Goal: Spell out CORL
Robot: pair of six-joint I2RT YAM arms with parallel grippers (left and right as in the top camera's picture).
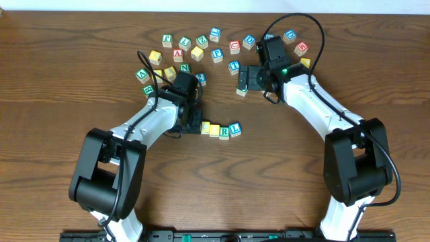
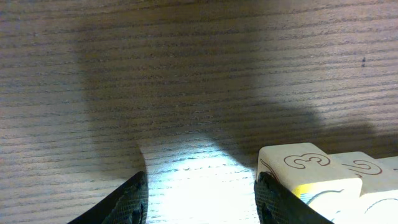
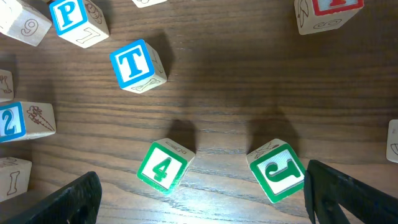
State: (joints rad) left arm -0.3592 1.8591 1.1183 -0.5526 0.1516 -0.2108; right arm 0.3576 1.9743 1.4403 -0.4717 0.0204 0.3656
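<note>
A short row of cubes lies mid-table: two yellow-topped cubes (image 1: 205, 127) (image 1: 214, 130), a green-framed R (image 1: 224, 132) and a blue-framed L (image 1: 235, 128). My left gripper (image 1: 194, 124) sits low at the row's left end. In the left wrist view its jaws (image 2: 202, 190) stand apart over bare lit wood. Its right finger (image 2: 273, 202) rests against the outer side of the end cube (image 2: 305, 165), which shows a drawn 3. My right gripper (image 3: 199, 199) hangs open over a green 4 cube (image 3: 163, 167) and a green J cube (image 3: 278, 171), holding nothing.
Several loose cubes lie scattered at the back of the table, among them a red A (image 1: 177, 54) and a green N (image 1: 185, 68). A blue T (image 3: 135, 64), a blue P (image 3: 71, 18) and a blue 2 (image 3: 15, 121) lie beyond the right gripper.
</note>
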